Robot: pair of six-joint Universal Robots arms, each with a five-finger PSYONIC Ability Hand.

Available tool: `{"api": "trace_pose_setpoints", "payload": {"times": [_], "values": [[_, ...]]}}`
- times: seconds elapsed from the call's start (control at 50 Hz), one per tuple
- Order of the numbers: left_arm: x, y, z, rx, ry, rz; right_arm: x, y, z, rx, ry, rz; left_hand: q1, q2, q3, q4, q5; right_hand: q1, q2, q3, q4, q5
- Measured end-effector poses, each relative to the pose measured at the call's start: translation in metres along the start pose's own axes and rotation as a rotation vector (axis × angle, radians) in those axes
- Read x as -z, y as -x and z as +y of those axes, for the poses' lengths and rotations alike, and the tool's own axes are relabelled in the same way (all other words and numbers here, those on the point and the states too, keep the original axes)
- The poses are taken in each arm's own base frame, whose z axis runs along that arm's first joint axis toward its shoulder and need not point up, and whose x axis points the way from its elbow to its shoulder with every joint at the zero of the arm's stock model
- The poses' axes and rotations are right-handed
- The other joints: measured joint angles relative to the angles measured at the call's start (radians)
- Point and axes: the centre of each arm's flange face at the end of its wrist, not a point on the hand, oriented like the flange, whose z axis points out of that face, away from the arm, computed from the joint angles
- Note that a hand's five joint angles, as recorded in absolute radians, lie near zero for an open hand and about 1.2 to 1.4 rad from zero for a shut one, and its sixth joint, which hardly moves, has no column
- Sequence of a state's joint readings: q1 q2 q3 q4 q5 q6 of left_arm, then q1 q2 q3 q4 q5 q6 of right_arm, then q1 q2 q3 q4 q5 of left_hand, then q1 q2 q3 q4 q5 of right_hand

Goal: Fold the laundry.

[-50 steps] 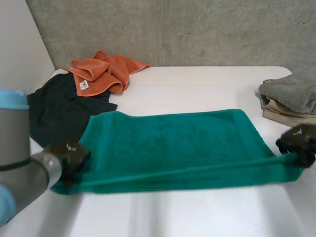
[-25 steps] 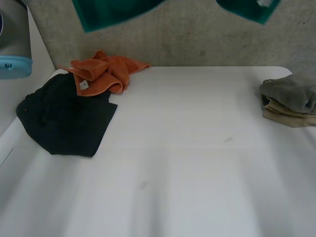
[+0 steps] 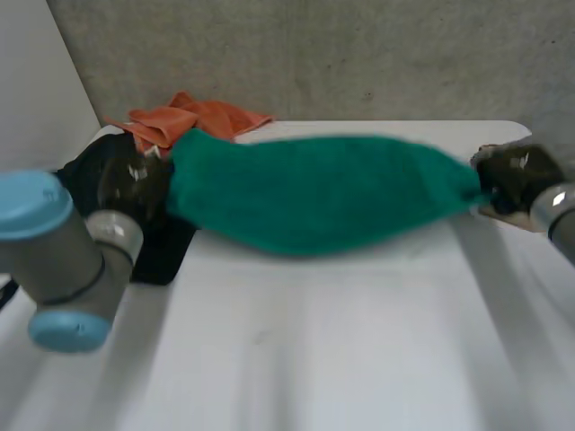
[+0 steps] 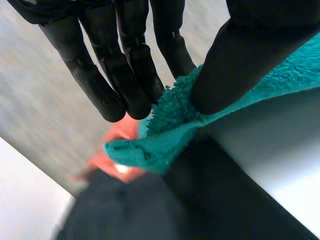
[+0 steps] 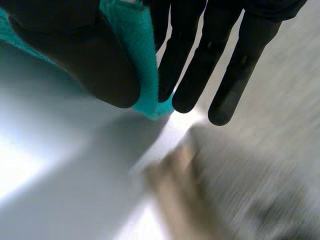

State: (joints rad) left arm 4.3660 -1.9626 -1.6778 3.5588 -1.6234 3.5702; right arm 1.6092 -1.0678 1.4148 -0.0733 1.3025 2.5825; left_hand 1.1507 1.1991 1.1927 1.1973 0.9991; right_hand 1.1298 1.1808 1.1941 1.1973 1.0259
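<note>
Left arm (image 3: 63, 260) enters at the lower left of the head view. The left hand (image 3: 135, 184) is raised at centre left, above the black garment (image 3: 162, 251). In its wrist view the left hand (image 4: 125, 65) pinches one end of the green towel (image 4: 165, 130) between straight fingers and thumb.

Right arm (image 3: 559, 211) enters at the right edge, with the right hand (image 3: 517, 175) at upper right. The right hand (image 5: 200, 65) grips the opposite end of the green towel (image 5: 137, 55), its thumb pressed against straight fingers. A folded grey and beige pile (image 5: 225, 200) lies just beyond its fingertips.

The green towel (image 3: 314, 193) hangs stretched between both hands across the frame's middle, sagging above the white table (image 3: 314, 350). Neither hand touches the surface.

An orange cloth (image 3: 211, 115) lies at upper left, touching the black garment.
</note>
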Motion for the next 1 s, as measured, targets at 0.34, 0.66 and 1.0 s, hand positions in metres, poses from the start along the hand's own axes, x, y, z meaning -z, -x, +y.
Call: {"api": "trace_pose_setpoints", "payload": {"times": [0.34,0.66,1.0], "values": [[0.159,-0.002,0.012,-0.339,0.565,0.365,0.126,-0.016,0.039,0.287,0.56,-0.449,0.0,0.0,0.0,0.0,0.0,0.0,0.0,0.0,0.0,0.0],[0.038,-0.012,-0.015,-0.245,0.326,0.178,0.035,-0.017,0.034,0.158,0.278,-0.14,0.0,0.0,0.0,0.0,0.001,0.0,0.0,0.0,0.0,0.001],[-0.061,-0.025,-0.012,-0.22,0.17,0.038,-0.04,-0.017,0.028,0.221,0.001,0.107,0.0,0.0,0.0,0.0,0.001,0.0,0.0,0.0,0.0,0.001]]}}
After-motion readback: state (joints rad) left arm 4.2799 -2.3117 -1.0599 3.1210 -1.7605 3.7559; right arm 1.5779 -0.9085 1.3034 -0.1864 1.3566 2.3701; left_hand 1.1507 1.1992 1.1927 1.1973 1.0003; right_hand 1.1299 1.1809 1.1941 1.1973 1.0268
